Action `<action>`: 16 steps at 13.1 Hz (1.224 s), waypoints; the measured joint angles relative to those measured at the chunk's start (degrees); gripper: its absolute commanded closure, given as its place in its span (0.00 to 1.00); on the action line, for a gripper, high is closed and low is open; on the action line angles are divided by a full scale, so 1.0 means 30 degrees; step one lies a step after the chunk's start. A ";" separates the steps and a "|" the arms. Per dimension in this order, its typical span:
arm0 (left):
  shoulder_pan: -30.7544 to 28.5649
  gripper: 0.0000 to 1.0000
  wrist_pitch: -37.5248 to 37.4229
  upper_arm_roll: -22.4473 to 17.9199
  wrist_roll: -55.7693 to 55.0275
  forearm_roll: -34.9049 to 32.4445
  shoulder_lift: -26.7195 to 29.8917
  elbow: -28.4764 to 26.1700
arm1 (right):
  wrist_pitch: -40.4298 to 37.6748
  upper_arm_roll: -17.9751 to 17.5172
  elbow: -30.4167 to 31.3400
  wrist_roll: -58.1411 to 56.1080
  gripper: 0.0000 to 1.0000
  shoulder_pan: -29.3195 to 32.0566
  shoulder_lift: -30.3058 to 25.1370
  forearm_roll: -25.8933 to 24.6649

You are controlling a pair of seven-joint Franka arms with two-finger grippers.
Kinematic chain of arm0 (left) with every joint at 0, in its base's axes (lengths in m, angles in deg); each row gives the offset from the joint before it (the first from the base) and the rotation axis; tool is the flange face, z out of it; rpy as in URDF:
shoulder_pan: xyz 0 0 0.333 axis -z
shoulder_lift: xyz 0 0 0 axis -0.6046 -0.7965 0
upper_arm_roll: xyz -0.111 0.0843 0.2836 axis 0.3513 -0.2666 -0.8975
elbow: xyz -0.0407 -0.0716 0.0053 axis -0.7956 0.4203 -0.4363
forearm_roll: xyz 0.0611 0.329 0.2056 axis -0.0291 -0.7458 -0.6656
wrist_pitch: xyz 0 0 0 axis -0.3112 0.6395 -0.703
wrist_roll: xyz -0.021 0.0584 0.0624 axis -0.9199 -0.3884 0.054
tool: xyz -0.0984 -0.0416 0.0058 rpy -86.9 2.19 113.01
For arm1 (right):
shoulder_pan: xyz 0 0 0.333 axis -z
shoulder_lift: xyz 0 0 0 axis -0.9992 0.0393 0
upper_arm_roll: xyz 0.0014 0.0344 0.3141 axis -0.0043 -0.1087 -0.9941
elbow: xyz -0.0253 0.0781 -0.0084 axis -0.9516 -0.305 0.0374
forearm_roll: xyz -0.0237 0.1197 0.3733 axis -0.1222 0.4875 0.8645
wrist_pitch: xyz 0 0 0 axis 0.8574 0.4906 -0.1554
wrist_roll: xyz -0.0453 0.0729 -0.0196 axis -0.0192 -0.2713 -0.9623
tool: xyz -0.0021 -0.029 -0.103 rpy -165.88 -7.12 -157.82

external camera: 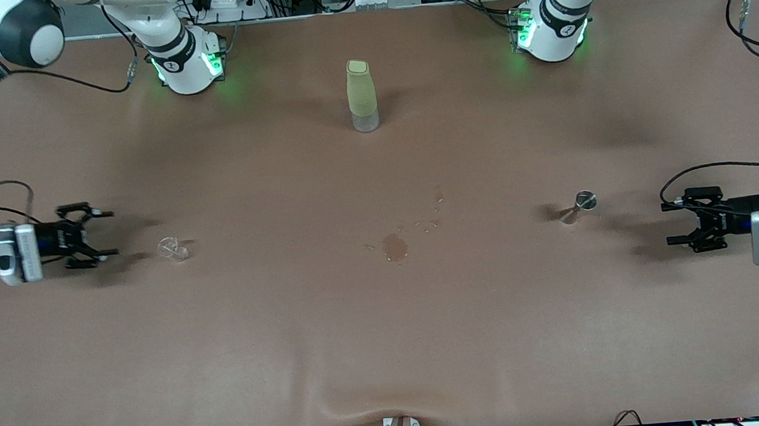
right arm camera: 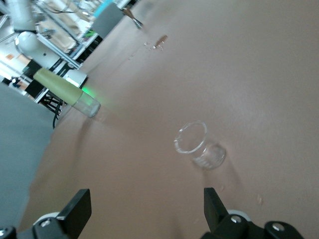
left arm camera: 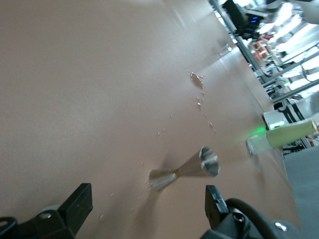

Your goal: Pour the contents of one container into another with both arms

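Brown counter (external camera: 390,347) seen from the high front camera, with both arms drawn back to its two ends; the glass cup (external camera: 173,248) stands on the counter toward the right arm's end, just beside the right hand (external camera: 105,234) but not touching it; in the right wrist view the cup (right arm camera: 199,146) appears nearly transparent, between and ahead of the two spread fingers (right arm camera: 75,211), apart from both; the right hand is released, fingers wide, holding nothing, low over the counter; the metal jigger (external camera: 577,206) stands on the counter toward the left arm's end, its open cone tilted in the front view; in the left wrist view the jigger (left arm camera: 187,168) shows its hourglass form with a narrow waist, ahead of the parted fingers (left arm camera: 77,206) and clear of them; the left hand (external camera: 675,222) is likewise released and empty, near the jigger but apart from it; a spill (external camera: 394,246) darkens the counter about midway between cup and jigger, with smaller droplets (external camera: 431,222) scattered just beside it on the jigger's side; a tall pale yellow-green bottle (external camera: 361,96) with a clear base stands upright, farther from the front camera than the spill, between the two arm bases.
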 measured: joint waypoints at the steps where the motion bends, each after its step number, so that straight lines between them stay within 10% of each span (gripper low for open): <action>1: 0.0466 0.00 0.0001 0.0008 -0.1542 -0.0358 0.0651 0.0207 | -0.0175 0.0263 -0.0104 0.2468 0.00 -0.0223 -0.1100 -0.1129; 8: 0.4921 0.00 0.0086 0.0013 -1.4311 -0.7344 0.6295 0.1015 | -0.1178 0.0620 -0.1314 1.9831 0.00 -0.3702 -0.9001 -0.7753; 16: 0.8184 0.00 -0.0690 0.0336 -2.3505 -1.3382 1.0247 0.0985 | -0.1260 -0.7740 -0.3258 3.2784 0.00 -0.2443 -1.1509 -1.4093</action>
